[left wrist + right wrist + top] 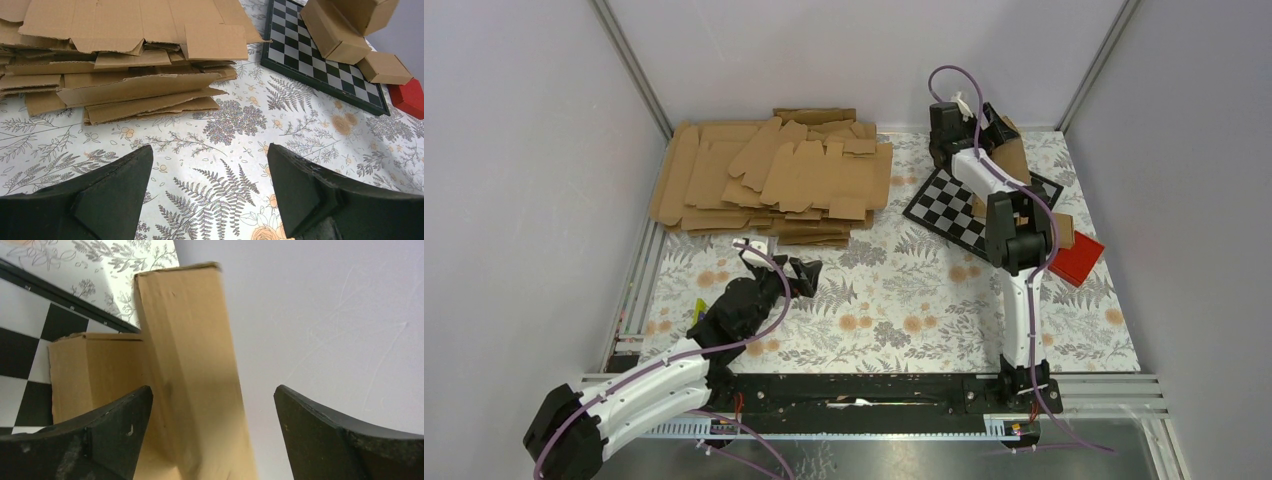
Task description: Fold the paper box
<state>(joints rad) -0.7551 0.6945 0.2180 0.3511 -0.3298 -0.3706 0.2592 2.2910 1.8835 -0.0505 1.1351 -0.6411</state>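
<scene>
The paper box is a folded brown oblong carton that stands tilted right in front of my right gripper. That gripper is open, and the carton lies between the jaws, nearer the left finger; I see no grip on it. In the top view the right gripper is at the back right corner, by the carton. My left gripper is open and empty above the floral cloth, left of centre in the top view.
A stack of flat brown blanks lies at the back left and shows in the left wrist view. A checkerboard holds other folded cartons. A red block sits at the right. Grey walls close the back and sides.
</scene>
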